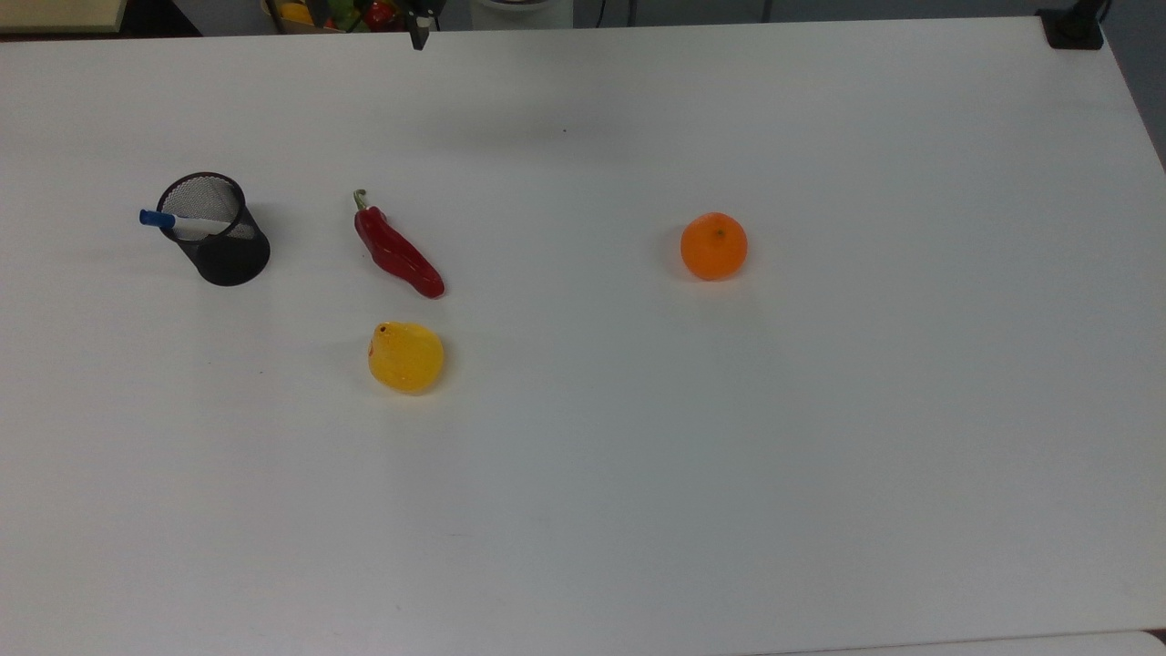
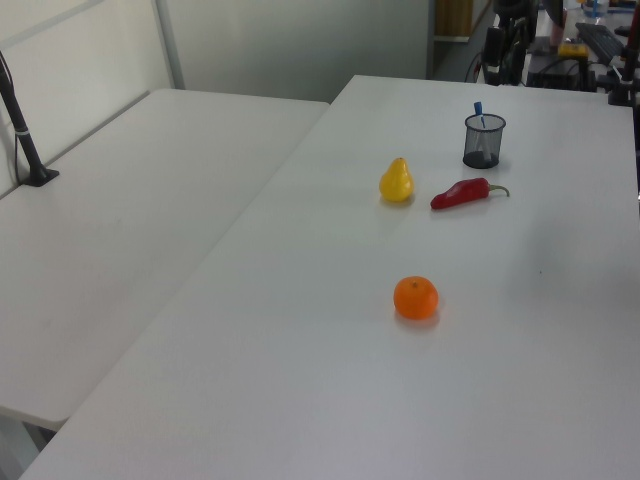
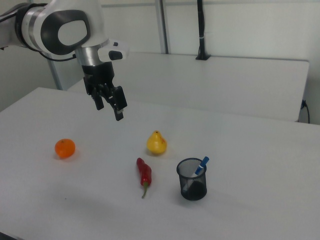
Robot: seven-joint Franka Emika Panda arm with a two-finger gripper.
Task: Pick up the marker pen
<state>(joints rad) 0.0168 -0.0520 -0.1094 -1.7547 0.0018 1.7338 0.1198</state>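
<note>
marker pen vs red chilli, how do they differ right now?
The marker pen stands tilted inside the black mesh cup; the red chilli lies flat on the table. The pen is straight, white with a blue cap; the chilli is curved, red with a green stem. Both are slim and similar in length.

The top view looks steeply down on the white table (image 1: 820, 456) from above its near long edge, taking in almost the whole surface, with the mesh cup (image 1: 217, 232) toward the top view's left. The left view stands lower and farther off, looking along the table's length, so the cup (image 2: 484, 141) sits near the far end with the orange (image 2: 415, 298) closer to the camera. The right view looks across the table from a low, closer stance: the cup (image 3: 192, 179) is nearest, the orange (image 3: 65, 148) beyond, and the arm (image 3: 65, 30) hangs above. All three share the cup, chilli (image 1: 397, 254), pear (image 1: 405, 357) and orange.
</note>
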